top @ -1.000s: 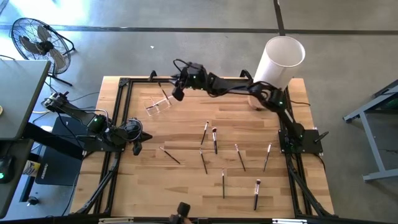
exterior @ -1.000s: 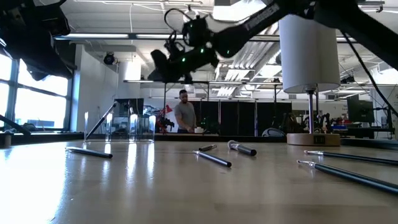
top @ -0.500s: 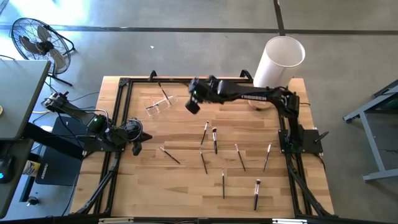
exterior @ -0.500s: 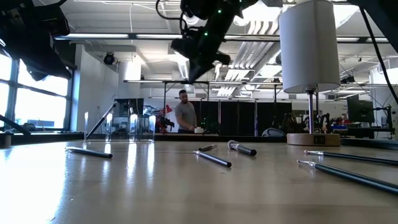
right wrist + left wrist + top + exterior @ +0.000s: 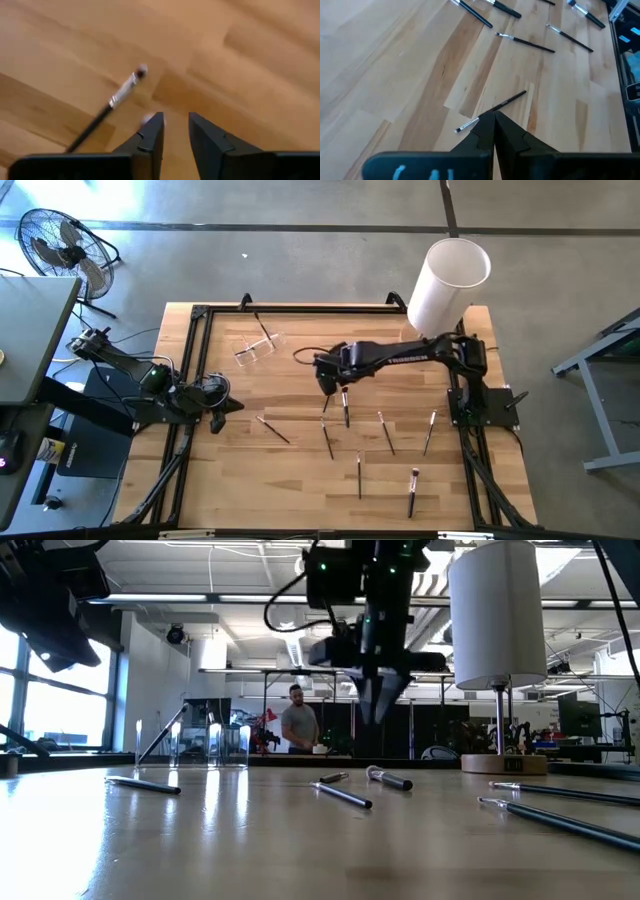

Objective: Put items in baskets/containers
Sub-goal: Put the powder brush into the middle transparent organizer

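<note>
Several thin dark makeup brushes lie flat on the wooden table (image 5: pixel 250 480), among them one (image 5: pixel 330 392) and one (image 5: pixel 346 405) near the middle. The clear container (image 5: pixel 258 345) stands toward the far left with one brush (image 5: pixel 262 328) leaning inside it; the low view also shows the container (image 5: pixel 195 745). My right gripper (image 5: pixel 328 376) hangs open above the middle brushes, fingers pointing down (image 5: pixel 378 710). In its wrist view the gripper (image 5: pixel 176 122) has a brush (image 5: pixel 107 107) just beside its fingers. My left gripper (image 5: pixel 216 416) waits shut at the left edge, with a brush (image 5: pixel 492 109) just ahead of it (image 5: pixel 494 125).
A tall white cylinder (image 5: pixel 450 278) on a round wooden base stands at the far right corner. A black frame (image 5: pixel 200 315) borders the table. More brushes lie toward the near right (image 5: pixel 413 492). A fan (image 5: pixel 60 242) stands on the floor beyond the far left corner.
My right gripper has swung from beside the clear container at the far left toward the table's middle and near side. It has come down over the middle brushes and now points straight down. The brushes and container stay where they were.
</note>
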`<state>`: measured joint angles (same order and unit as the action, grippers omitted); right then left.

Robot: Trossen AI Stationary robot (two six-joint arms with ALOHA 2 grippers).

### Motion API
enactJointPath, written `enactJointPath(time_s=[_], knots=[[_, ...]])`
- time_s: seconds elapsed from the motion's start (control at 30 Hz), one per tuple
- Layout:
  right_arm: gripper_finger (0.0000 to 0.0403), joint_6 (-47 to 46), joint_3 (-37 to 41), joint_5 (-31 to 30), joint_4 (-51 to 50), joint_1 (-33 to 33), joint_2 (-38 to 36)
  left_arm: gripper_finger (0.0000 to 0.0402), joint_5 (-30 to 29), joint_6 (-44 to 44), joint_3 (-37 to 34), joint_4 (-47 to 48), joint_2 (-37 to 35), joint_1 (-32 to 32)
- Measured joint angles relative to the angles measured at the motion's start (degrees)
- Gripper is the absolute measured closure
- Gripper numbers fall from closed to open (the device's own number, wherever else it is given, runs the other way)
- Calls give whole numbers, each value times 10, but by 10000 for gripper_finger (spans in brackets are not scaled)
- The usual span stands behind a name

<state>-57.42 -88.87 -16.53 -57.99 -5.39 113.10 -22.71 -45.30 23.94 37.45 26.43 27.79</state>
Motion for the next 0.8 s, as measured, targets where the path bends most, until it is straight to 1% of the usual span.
enactJointPath(time_s=[0.07,0.23,0.37,0.47,0.57,0.67,0.8], knots=[[297,-18,22,26,12,-1,0,401,1,0,0,1,1,0],[254,-34,82,74,100,-1,0,401,1,0,0,0,1,0],[234,-46,115,92,150,-1,0,401,11,0,0,0,1,0],[231,-51,126,95,155,-1,0,401,14,0,0,1,1,0],[234,-36,130,88,158,-1,4,402,14,0,0,1,1,0],[242,-27,130,78,171,-1,11,401,14,0,0,1,1,0],[261,-37,129,90,181,-3,21,402,13,0,0,0,1,0]])
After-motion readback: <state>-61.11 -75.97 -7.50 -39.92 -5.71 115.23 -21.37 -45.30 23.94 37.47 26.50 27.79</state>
